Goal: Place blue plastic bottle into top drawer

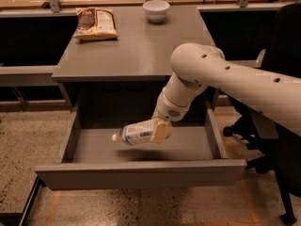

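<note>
The blue plastic bottle (136, 133) is pale and translucent with a white cap pointing left. It lies sideways in my gripper (160, 131), whose fingers are opening at its right end. It is just above the floor of the open top drawer (141, 173), near the drawer's middle; its shadow falls on the drawer floor below. My white arm comes in from the right, over the desk's front edge.
The grey desk (136, 46) above the drawer carries a brown snack bag (95, 22) at the back left and a white bowl (156, 9) at the back. A black chair (277, 140) stands to the right of the drawer.
</note>
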You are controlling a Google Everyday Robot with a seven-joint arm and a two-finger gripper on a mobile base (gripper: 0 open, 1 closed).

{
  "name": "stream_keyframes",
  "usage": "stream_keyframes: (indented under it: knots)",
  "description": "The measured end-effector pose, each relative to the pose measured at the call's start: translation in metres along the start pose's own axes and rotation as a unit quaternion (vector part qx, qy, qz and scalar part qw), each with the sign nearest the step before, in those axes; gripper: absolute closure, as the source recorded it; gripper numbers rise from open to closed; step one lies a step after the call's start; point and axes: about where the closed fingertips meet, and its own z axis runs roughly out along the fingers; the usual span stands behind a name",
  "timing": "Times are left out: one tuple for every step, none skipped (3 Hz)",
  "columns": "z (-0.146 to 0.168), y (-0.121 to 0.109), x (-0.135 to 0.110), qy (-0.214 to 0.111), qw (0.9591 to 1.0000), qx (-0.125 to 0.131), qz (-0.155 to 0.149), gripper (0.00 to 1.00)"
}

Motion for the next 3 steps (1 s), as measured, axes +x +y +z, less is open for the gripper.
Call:
stream_keyframes:
  knots:
    - [0.0012,0.0006,-0.0001,0.0,1.0,-0.001,0.0,0.13]
    - [0.0022,0.0012,-0.0004,0.001,1.0,-0.002,-0.001,0.0]
    - [0.0023,0.0012,-0.0004,0.001,1.0,-0.002,-0.001,0.0]
